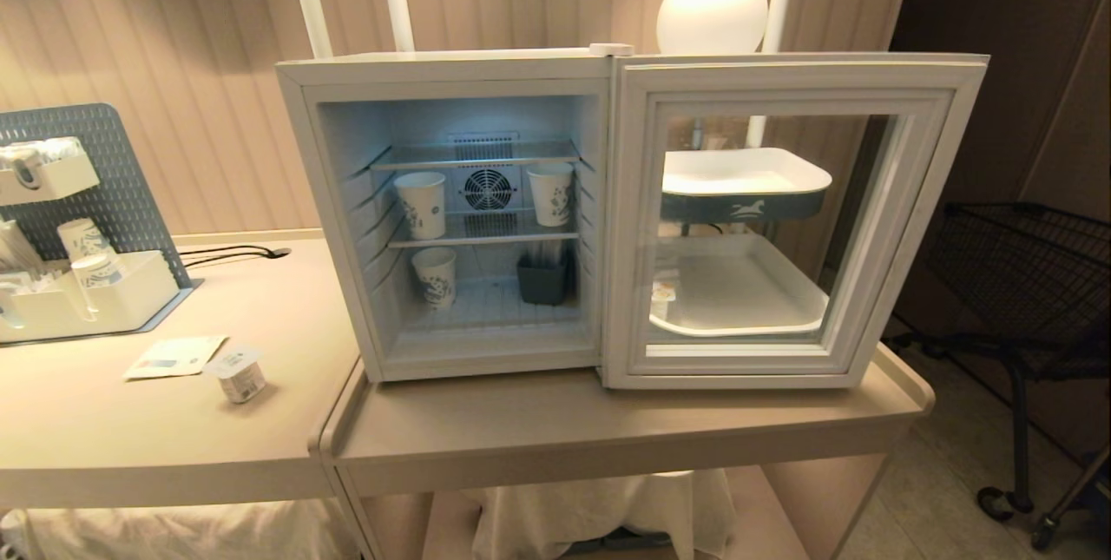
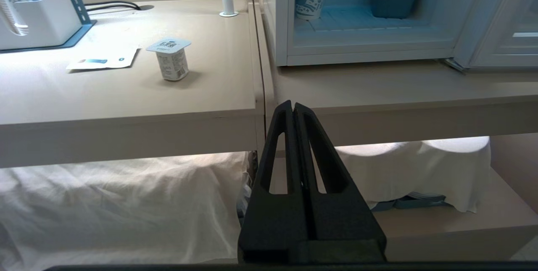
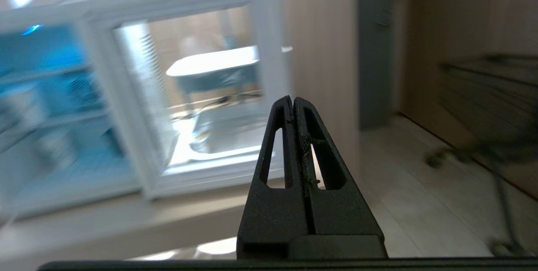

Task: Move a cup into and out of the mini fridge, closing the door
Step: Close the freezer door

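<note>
A: Below the table edge, at six o'clock, what are the grippers doing?
B: The left gripper (image 2: pixel 293 105) hangs empty, fingers pressed together; the right gripper (image 3: pixel 293 99) too, facing the door (image 3: pixel 269 52).
A: And the cup (image 1: pixel 239 373)?
B: Upright on the left table (image 1: pixel 104 438) at eight o'clock, just beside a card (image 1: pixel 174 356).
A: Farther back?
B: The mini fridge (image 1: pixel 330 195) stands at twelve o'clock, door swung wide toward two o'clock, three paper cups (image 1: pixel 421 204) and a grey bin (image 1: pixel 544 280) on its shelves.

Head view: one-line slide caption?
Mini fridge with door swung open, paper cups on its shelves; yogurt cup waits on the left table.
</note>
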Robot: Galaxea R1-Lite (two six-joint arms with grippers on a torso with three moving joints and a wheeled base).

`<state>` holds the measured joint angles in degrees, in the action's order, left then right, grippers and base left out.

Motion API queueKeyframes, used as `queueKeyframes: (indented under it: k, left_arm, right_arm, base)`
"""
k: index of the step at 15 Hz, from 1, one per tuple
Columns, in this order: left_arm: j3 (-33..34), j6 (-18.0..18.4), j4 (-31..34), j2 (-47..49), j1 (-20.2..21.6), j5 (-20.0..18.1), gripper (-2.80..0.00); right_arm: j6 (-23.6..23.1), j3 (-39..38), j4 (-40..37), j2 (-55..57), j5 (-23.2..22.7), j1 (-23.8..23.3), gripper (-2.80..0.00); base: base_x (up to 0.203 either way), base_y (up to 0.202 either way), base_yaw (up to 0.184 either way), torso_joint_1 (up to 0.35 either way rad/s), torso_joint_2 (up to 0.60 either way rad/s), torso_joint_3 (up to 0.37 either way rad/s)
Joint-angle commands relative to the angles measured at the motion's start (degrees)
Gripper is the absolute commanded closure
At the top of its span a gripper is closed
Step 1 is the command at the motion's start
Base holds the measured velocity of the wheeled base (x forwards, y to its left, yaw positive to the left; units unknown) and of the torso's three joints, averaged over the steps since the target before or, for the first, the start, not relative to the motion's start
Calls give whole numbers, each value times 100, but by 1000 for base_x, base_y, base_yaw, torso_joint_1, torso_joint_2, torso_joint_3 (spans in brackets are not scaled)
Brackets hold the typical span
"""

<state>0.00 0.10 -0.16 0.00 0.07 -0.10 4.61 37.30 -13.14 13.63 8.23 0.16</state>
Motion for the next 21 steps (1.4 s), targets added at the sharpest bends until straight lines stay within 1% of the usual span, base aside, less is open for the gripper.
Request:
queueKeyframes:
  k: [1, 3, 5, 6, 8, 9, 10, 11, 12, 13, 14, 15, 18, 21]
  left_arm:
    - [0, -1, -2, 0, 1, 1, 0]
    - [0, -1, -2, 0, 1, 1, 0]
    - [0, -1, -2, 0, 1, 1, 0]
    - [0, -1, -2, 0, 1, 1, 0]
    - [0, -1, -2, 0, 1, 1, 0]
    - [0, -1, -2, 0, 1, 1, 0]
    - [0, -1, -2, 0, 1, 1, 0]
    - [0, -1, -2, 0, 1, 1, 0]
    - [0, -1, -2, 0, 1, 1, 0]
    - [0, -1, -2, 0, 1, 1, 0]
    - [0, -1, -2, 0, 1, 1, 0]
    - [0, -1, -2, 0, 1, 1, 0]
    - [0, -1, -2, 0, 1, 1, 0]
    - [0, -1, -2, 0, 1, 1, 0]
  right_arm:
    - [57, 526, -136, 1342, 293, 14, 0]
    - [327, 669, -105, 2354, 601, -3, 0]
    - [631, 759, 106, 3279, 927, -156, 0]
    - [750, 782, 276, 3668, 1046, -318, 0]
    - [938, 785, 792, 4611, 1072, -1033, 0]
    - [993, 774, 1086, 5054, 976, -1423, 0]
    - [1033, 765, 1385, 5449, 711, -1815, 0]
    - [1061, 770, 1645, 5761, 154, -2106, 0]
    - [1078, 797, 1784, 5972, -384, -2270, 0]
    - [1088, 828, 1852, 6173, -652, -2344, 0]
    - [1098, 852, 1886, 6333, -773, -2369, 0]
    - [1108, 876, 1907, 6542, -852, -2375, -280]
    - [1126, 1073, 2241, 7217, -1131, -2429, -280]
    - [1075, 1329, 2759, 7751, -1232, -2597, -280]
  base:
    - [0, 0, 0, 0, 0, 0]
    - [0, 0, 0, 0, 0, 0]
    - [0, 0, 0, 0, 0, 0]
    - [0, 0, 0, 0, 0, 0]
    - [0, 0, 0, 0, 0, 0]
    - [0, 0, 0, 0, 0, 0]
    - [0, 0, 0, 0, 0, 0]
    - [0, 0, 0, 0, 0, 0]
    - [0, 0, 0, 0, 0, 0]
    - [0, 0, 0, 0, 0, 0]
    - [0, 0, 0, 0, 0, 0]
    - [0, 0, 0, 0, 0, 0]
    - [0, 0, 0, 0, 0, 0]
    - [0, 0, 0, 0, 0, 0]
